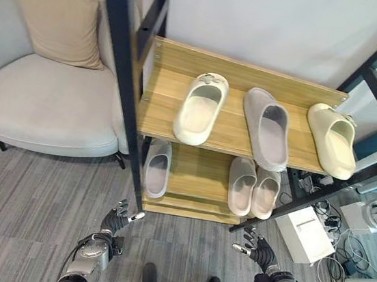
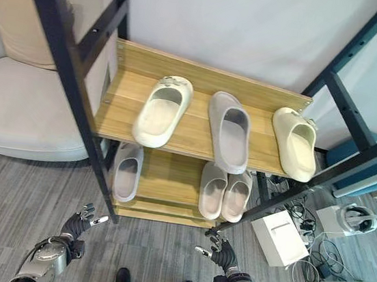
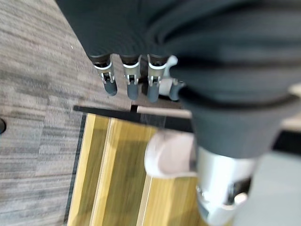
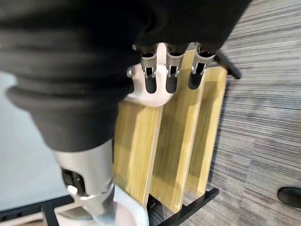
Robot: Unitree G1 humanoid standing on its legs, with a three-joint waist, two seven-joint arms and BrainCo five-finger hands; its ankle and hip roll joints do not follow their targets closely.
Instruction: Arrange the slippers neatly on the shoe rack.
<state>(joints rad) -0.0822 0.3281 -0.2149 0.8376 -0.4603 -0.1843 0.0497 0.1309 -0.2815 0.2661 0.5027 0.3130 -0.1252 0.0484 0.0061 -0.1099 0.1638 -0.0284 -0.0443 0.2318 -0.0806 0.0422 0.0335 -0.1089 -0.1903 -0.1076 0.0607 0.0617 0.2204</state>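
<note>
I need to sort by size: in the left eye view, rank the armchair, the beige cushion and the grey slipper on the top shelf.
1. armchair
2. beige cushion
3. grey slipper

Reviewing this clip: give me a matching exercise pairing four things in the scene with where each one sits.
Things:
1. grey slipper
2. beige cushion
3. white box
4. pair of pale slippers

Places:
A. on the floor right of the shoe rack
B. lower shelf, right side
C. upper shelf, middle
D. on the armchair

Pairs: 1-C, 2-D, 3-A, 4-B
</note>
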